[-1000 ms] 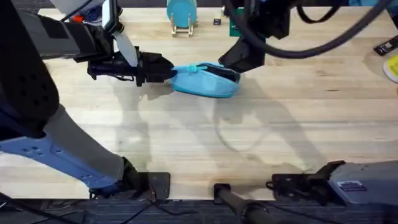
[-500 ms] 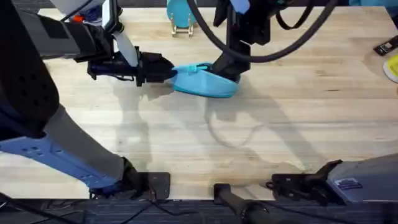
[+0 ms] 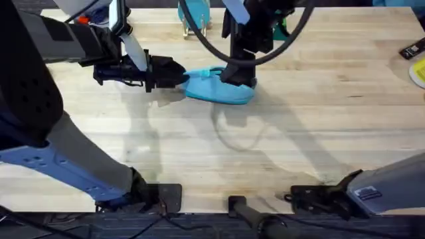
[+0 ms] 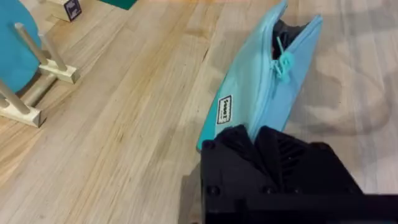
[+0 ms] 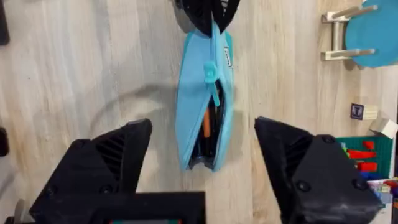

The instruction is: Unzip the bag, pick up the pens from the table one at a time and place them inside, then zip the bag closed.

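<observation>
The light-blue bag (image 3: 219, 87) lies on the table (image 3: 319, 126), partly unzipped. My left gripper (image 3: 178, 75) is shut on its left end; the same grip shows in the left wrist view (image 4: 258, 140) on the bag (image 4: 255, 93). The zipper pull (image 4: 284, 62) hangs nearer the gripped left end, where the opening starts. My right gripper (image 3: 238, 72) hovers over the bag's right end. In the right wrist view this gripper (image 5: 202, 165) is open, its fingers (image 5: 118, 155) standing either side of the bag (image 5: 189, 118). Pens (image 5: 208, 130), one orange and the others dark, lie inside the opening.
A round teal disc on a wooden stand (image 3: 194, 16) sits behind the bag, near a green box (image 5: 357, 152) and a small cube (image 4: 67, 7). A black item (image 3: 412, 48) and a yellow one (image 3: 420, 72) lie at the right edge. Bare wood stretches in front.
My right arm has swung left and in over the bag's right end. The left gripper and the bag have stayed where they were.
</observation>
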